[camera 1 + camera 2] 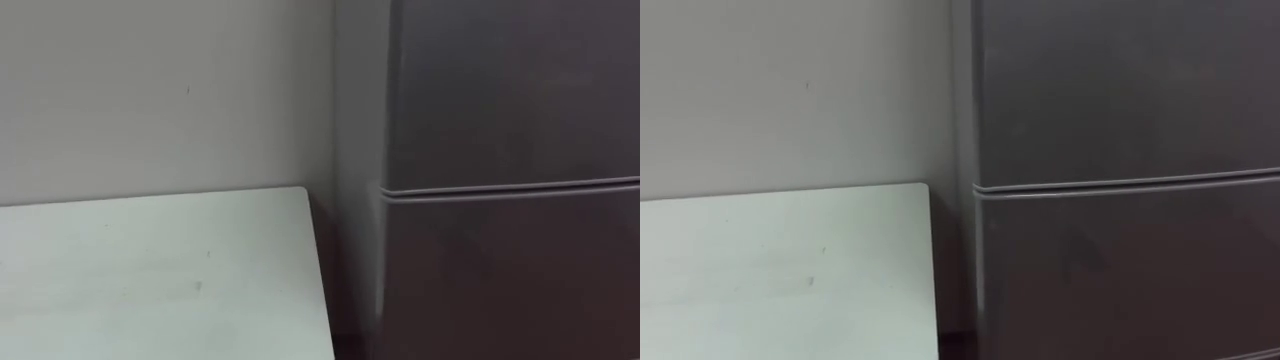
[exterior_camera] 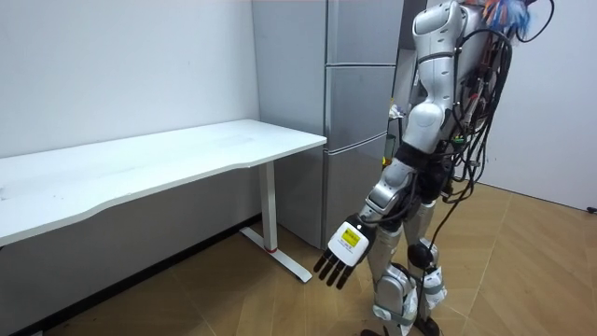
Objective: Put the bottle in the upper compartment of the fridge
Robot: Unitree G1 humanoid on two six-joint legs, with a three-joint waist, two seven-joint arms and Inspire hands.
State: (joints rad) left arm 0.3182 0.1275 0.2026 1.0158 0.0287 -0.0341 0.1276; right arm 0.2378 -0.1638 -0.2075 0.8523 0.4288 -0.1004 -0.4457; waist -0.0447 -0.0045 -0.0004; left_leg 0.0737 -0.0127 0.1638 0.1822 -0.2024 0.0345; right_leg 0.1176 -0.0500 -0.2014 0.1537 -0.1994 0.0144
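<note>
A: Where did we have our left hand (image 2: 343, 250) at that moment?

B: It hung low at our side with the fingers straight and loose, carrying nothing. We stood on the wooden floor (image 2: 522, 271) facing the tall grey three-door metal fridge (image 2: 359, 103), which rose above and beyond that hand. We could not see our right hand.

A: And the bottle?

B: We found no bottle: not in that hand, nor on the long white flat-topped bench (image 2: 159, 163) beyond it toward the wall. The fridge doors sat flush and closed, with the seam between the upper door (image 1: 510, 90) and the middle door (image 1: 510, 280) level before our eyes.

A: So how did we read the stage?

B: Two ways fitted. The bottle might have been shut inside the upper compartment, or it might have been somewhere outside our views. Closed doors and a slack hand suited both.

A: Anything in the way?

B: The bench corner stood just beside the fridge's flank, leaving only a narrow dark gap, so we judged that side tight. The upper door itself barred the compartment while shut.
</note>
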